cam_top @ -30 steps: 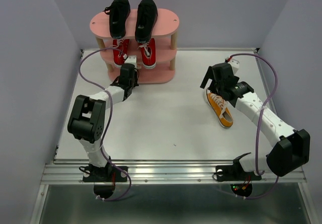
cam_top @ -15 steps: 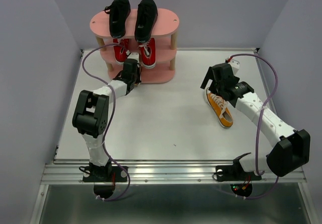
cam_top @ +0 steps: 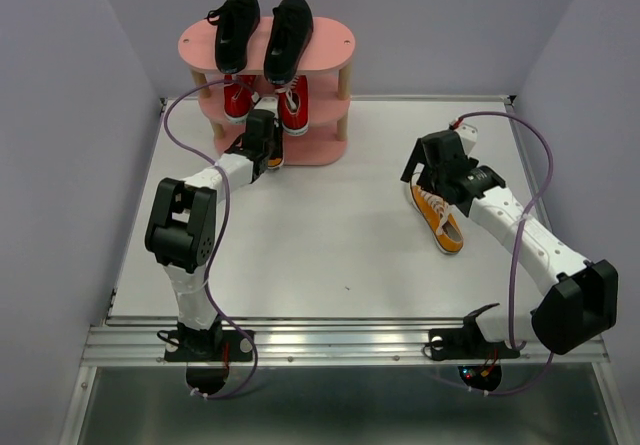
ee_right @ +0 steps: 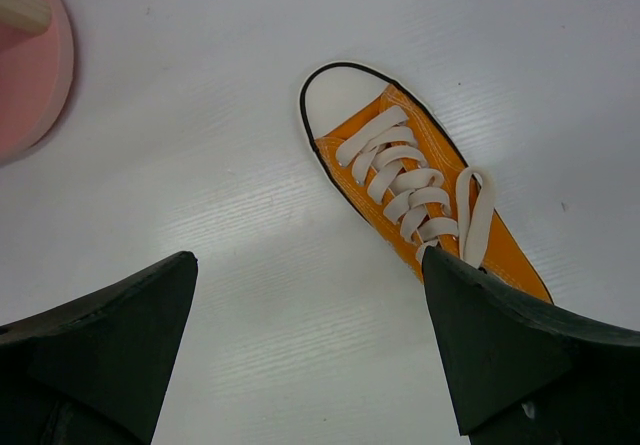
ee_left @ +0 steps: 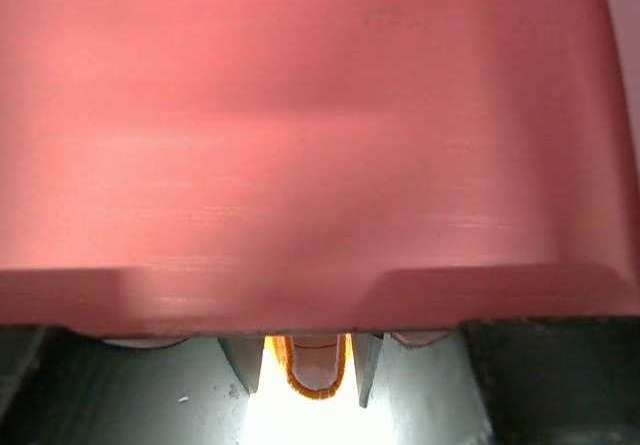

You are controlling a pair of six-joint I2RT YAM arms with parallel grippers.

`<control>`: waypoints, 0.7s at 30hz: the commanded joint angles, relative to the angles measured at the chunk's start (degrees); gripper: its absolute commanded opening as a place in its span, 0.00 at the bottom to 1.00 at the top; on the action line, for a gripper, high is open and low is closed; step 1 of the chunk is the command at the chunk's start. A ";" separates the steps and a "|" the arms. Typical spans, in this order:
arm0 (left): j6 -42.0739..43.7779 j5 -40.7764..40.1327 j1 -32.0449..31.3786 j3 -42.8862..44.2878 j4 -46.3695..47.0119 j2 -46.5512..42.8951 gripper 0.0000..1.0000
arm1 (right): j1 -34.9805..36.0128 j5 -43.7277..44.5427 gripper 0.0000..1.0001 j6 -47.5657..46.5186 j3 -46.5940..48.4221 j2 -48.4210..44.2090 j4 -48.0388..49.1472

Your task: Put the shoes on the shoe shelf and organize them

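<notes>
The pink shoe shelf (cam_top: 335,40) stands at the back left. Two black shoes (cam_top: 237,27) lie on its top board and two red shoes (cam_top: 294,107) on the middle board. My left gripper (cam_top: 266,151) reaches in at the bottom tier, under the middle board. In the left wrist view a pink board (ee_left: 320,135) fills most of the frame, and the left gripper (ee_left: 306,398) is opening around the heel of an orange shoe (ee_left: 318,370). The second orange shoe (cam_top: 440,220) lies on the table. My right gripper (cam_top: 425,170) hovers over it, open and empty (ee_right: 315,365), with the shoe (ee_right: 420,205) by its right finger.
The white table (cam_top: 330,235) is walled by grey panels at the left, back and right. The shelf's rounded end and a wooden post (ee_right: 20,5) show at the top left of the right wrist view. Purple cables loop off both arms.
My left gripper has moved forward toward the shelf, in under the middle board at the bottom tier. The right arm has barely moved.
</notes>
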 commanded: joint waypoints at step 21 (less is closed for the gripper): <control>1.09 -2.94 -2.68 -7.05 0.99 -11.83 0.70 | -6.87 1.69 1.00 -6.37 -4.48 4.91 -3.27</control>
